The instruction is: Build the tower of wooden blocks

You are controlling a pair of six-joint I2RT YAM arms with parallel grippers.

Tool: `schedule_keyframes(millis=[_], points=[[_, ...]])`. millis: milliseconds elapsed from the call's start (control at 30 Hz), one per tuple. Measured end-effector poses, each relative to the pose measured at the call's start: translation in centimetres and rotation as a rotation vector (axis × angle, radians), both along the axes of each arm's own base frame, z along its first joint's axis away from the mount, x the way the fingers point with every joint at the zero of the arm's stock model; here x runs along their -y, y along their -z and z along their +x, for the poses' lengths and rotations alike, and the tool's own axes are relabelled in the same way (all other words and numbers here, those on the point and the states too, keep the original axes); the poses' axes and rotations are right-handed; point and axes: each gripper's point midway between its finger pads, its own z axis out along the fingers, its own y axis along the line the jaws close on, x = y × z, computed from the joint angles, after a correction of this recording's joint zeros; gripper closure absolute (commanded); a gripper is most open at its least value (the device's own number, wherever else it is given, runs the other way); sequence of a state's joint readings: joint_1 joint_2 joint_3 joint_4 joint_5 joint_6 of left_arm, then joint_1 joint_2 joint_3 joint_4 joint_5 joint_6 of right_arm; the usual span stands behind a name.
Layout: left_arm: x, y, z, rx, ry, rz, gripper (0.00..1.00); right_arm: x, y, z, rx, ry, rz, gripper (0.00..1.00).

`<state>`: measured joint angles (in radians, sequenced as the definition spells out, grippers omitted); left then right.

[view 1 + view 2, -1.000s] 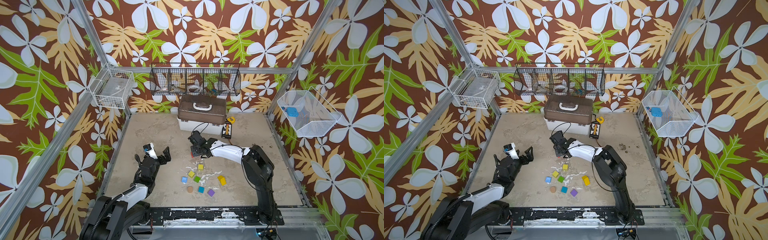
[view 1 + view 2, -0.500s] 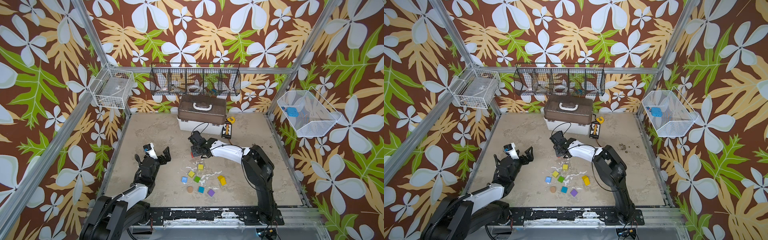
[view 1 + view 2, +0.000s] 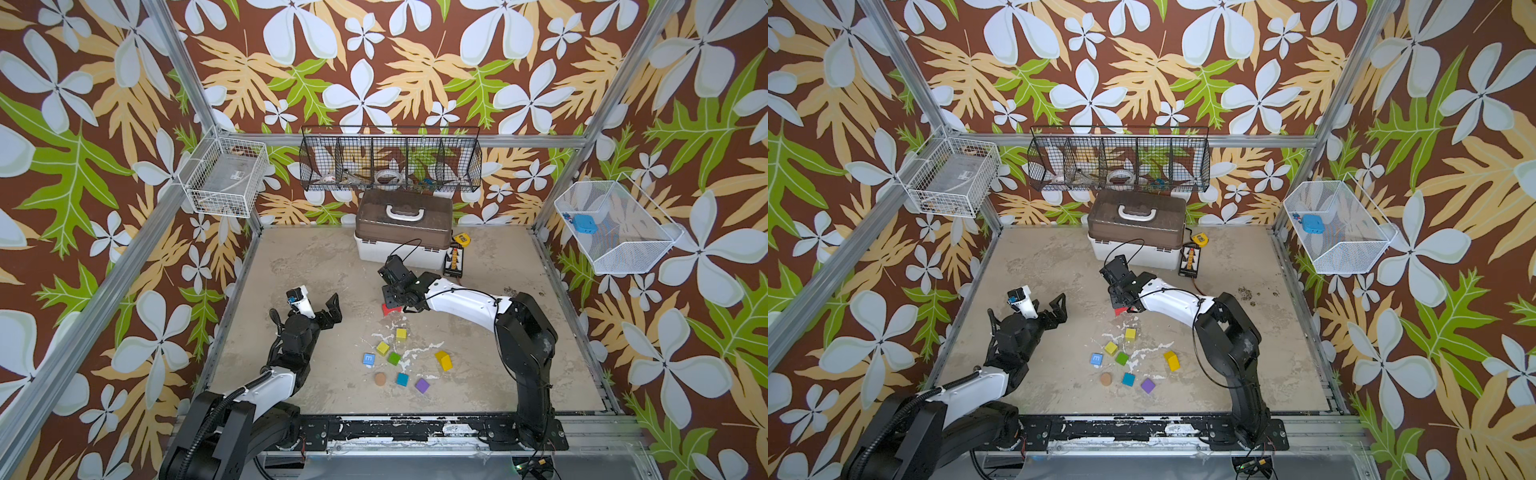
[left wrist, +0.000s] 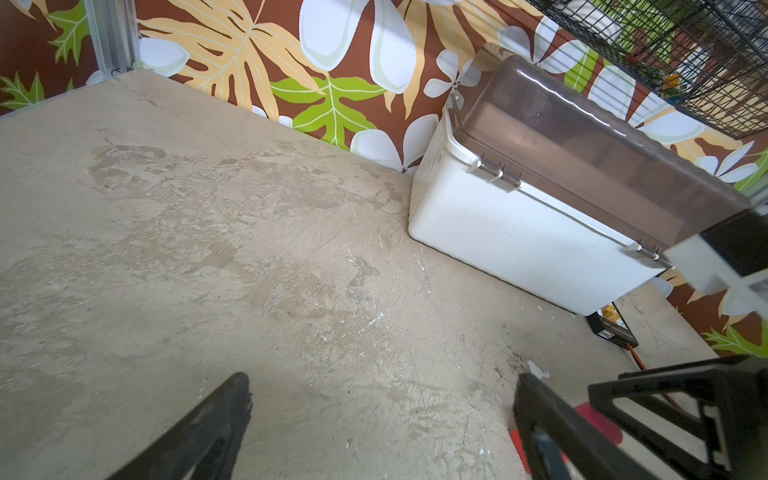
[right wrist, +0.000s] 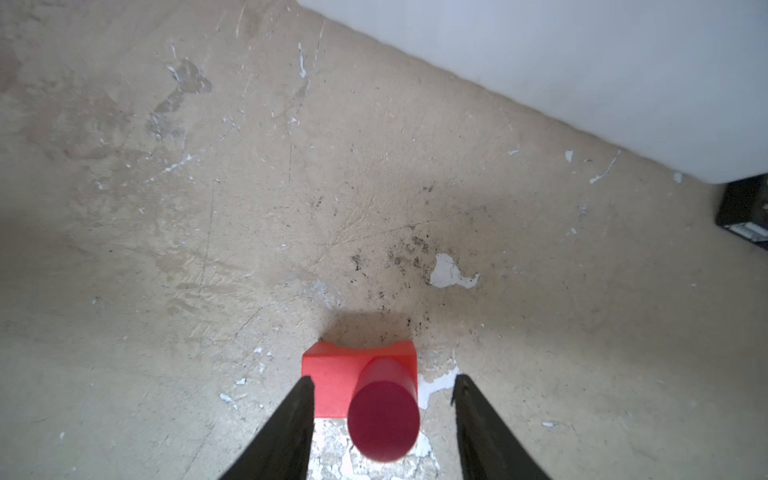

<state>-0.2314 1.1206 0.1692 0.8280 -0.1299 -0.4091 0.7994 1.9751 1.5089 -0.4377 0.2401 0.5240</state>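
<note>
Standing upright on the red slab [image 5: 332, 376], the pink cylinder [image 5: 383, 419] makes a tower two pieces high, on the surface [image 3: 316, 257] just in front of the brown-lidded white box [image 3: 401, 237]. The right jaws hang over it partly open and hold nothing. One finger is on each side of the cylinder with a clear gap to it. One finger tip lies close to the slab's edge, and I cannot tell whether it touches. The left jaws are spread wide and empty over bare surface, well apart from every block.

The other wood blocks lie loose nearer the robot: a yellow cube [image 3: 401, 333], a lime cube [image 3: 382, 347], a green cube [image 3: 394, 358], a blue cube [image 3: 368, 359], a tan cylinder [image 3: 379, 378], a teal cube [image 3: 402, 379], a purple cube [image 3: 422, 385] and a yellow rounded piece [image 3: 443, 360].

These look like small painted wood, so probably light, rigid and not fragile, though the smooth paint may slip. A cube is best pinched across two flat opposite faces at about mid-height, with a modest squeeze. The cylinders give only a thin line of contact and could twist, so they want a centred hold. The pink cylinder's top is a narrow landing, and a sideways brush could topple it.
</note>
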Motion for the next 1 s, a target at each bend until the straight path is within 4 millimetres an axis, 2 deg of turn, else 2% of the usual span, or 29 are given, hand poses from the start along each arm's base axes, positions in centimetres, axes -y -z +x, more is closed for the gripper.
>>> schedule_keyframes(millis=[200,400,700,1000], points=[[0.0,0.0,0.0,0.000,0.000,0.000,0.00,1.4,1.3,-2.1,-0.035,0.002,-0.009,0.49],[0.0,-0.1,0.0,0.003,0.000,-0.001,0.00,1.1,2.6,-4.2,-0.063,-0.036,-0.011,0.55],[0.0,-0.1,0.0,0.003,0.000,-0.001,0.00,1.5,4.0,-4.3,-0.079,-0.016,-0.027,0.69],[0.0,-0.1,0.0,0.003,0.000,-0.001,0.00,1.5,4.2,-3.5,-0.075,-0.002,-0.026,0.73]])
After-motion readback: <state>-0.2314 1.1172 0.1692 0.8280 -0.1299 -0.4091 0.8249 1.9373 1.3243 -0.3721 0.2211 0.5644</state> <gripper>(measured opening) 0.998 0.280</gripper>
